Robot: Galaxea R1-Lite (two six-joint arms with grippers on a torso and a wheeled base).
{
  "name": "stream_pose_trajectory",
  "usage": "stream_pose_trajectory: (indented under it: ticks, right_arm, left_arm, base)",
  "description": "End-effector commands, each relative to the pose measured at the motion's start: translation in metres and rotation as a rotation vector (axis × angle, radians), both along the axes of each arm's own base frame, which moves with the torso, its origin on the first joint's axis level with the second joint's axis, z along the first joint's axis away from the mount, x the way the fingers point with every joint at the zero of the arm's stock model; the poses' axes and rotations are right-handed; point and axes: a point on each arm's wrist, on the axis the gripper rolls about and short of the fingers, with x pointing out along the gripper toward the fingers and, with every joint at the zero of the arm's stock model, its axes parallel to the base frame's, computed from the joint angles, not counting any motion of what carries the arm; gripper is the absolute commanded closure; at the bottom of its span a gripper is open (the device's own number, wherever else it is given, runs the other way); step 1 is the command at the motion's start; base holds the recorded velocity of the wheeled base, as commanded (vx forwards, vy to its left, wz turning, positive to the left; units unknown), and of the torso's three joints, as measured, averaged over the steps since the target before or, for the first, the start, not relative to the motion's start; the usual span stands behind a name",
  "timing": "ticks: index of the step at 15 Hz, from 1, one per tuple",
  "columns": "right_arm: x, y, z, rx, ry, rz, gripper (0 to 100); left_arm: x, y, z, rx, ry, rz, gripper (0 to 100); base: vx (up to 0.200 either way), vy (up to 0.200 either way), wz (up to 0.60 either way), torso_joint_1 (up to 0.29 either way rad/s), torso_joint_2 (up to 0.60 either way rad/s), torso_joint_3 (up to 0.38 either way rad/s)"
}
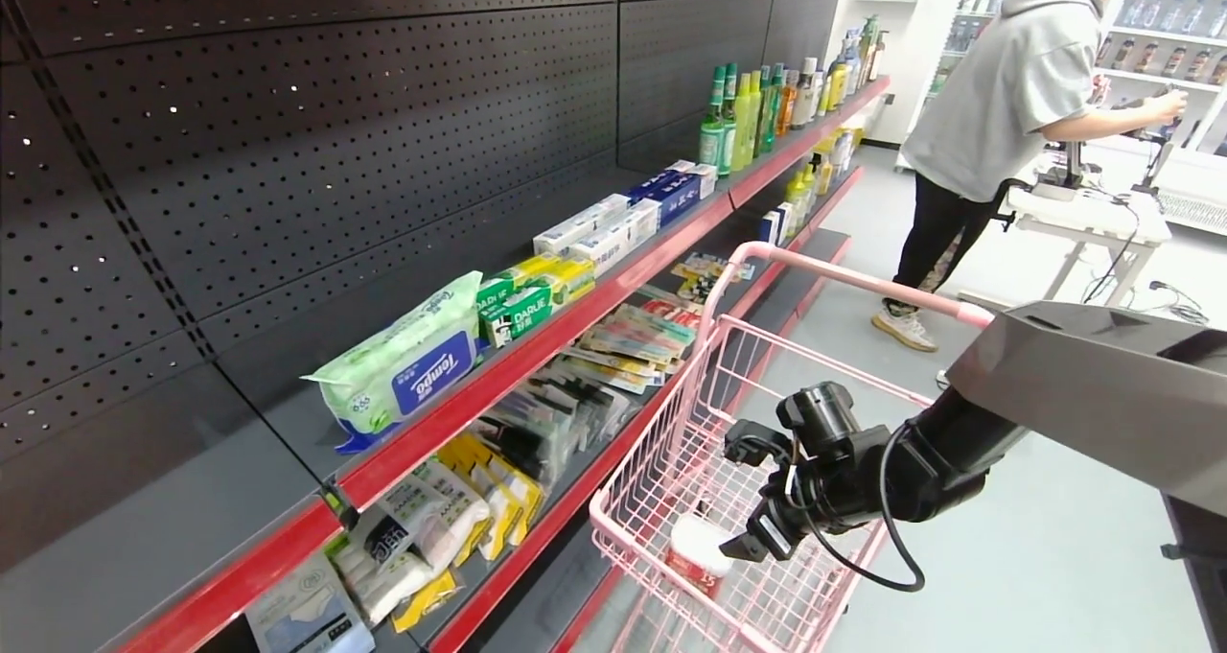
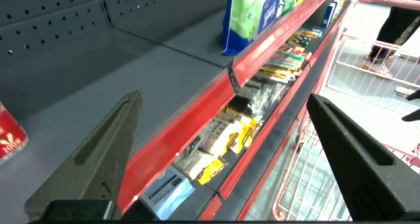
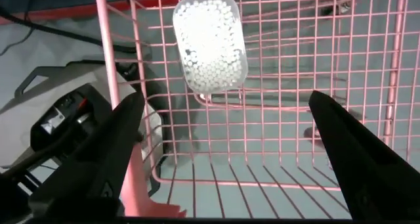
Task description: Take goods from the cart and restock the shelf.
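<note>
right gripper [image 3: 226, 99] over cart [image 1: 613, 528], fingers spread wide, empty | white tub [image 3: 210, 43] inside cart | left gripper [image 2: 224, 98] left of cart, fingers spread wide, empty

A blue label with large white lettering stands on the green tissue pack [image 1: 403, 365] on the shelf [image 1: 575, 322]. White lettering also runs along the green boxes [image 1: 518, 308] just beside it. Print on the white boxes [image 1: 599, 231] and blue boxes [image 1: 671, 191] farther along is too small to read. White marks on the red item [image 2: 10, 142] are illegible.
</note>
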Motion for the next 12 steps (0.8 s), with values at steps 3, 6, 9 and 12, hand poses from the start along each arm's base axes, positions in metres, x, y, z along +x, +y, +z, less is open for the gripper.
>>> stream_pose_trajectory:
  ticks: [3,6,9,12]
  right_arm:
    - [0.006,0.010,-0.006,0.004,-0.012,0.020,0]
    - [0.008,0.010,-0.013,0.001,-0.008,0.019,0]
    - [0.010,0.011,-0.017,0.012,-0.013,0.023,0]
    - [0.014,0.013,-0.020,0.026,-0.012,0.030,0]
  left_arm:
    - [0.000,0.000,0.000,0.000,0.002,0.000,0]
    - [0.000,0.000,0.000,0.002,-0.001,0.000,0]
    - [0.000,0.000,0.000,0.002,0.001,0.000,0]
    - [0.000,0.000,0.000,0.002,0.002,0.000,0]
  base:
    - [0.000,0.000,0.00,-0.147,0.34,0.199]
    - [0.000,0.000,0.00,-0.036,0.10,0.049]
    - [0.000,0.000,0.00,-0.119,0.28,0.163]
    - [0.000,0.000,0.00,-0.028,0.08,0.050]
